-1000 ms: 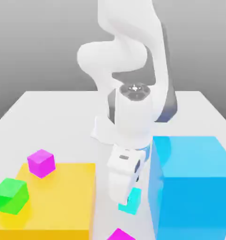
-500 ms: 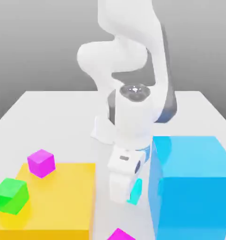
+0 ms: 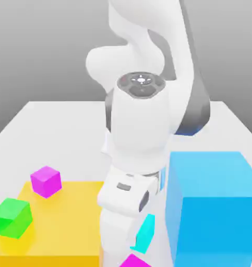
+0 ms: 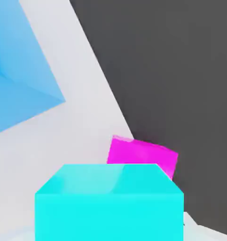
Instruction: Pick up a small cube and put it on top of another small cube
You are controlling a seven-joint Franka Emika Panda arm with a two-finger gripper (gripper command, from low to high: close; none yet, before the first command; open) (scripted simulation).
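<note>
- White bench [image 3: 65, 125] under a plain grey backdrop; dark ground past its edge in the hand view
- On it: flat yellow slab [image 3: 70, 219] at the exterior view's left, carrying a green cube [image 3: 12, 217] and a magenta cube [image 3: 46, 181]; large blue cube [image 3: 216, 203] at the right; another magenta cube [image 3: 134, 261] at the near edge
- White arm bends down between slab and blue cube; hand [image 3: 133, 237] points downward
- Hand pressed onto the small cube [image 3: 145, 234]; cyan, tilted, lifted off the bench, just above the near magenta cube
</note>
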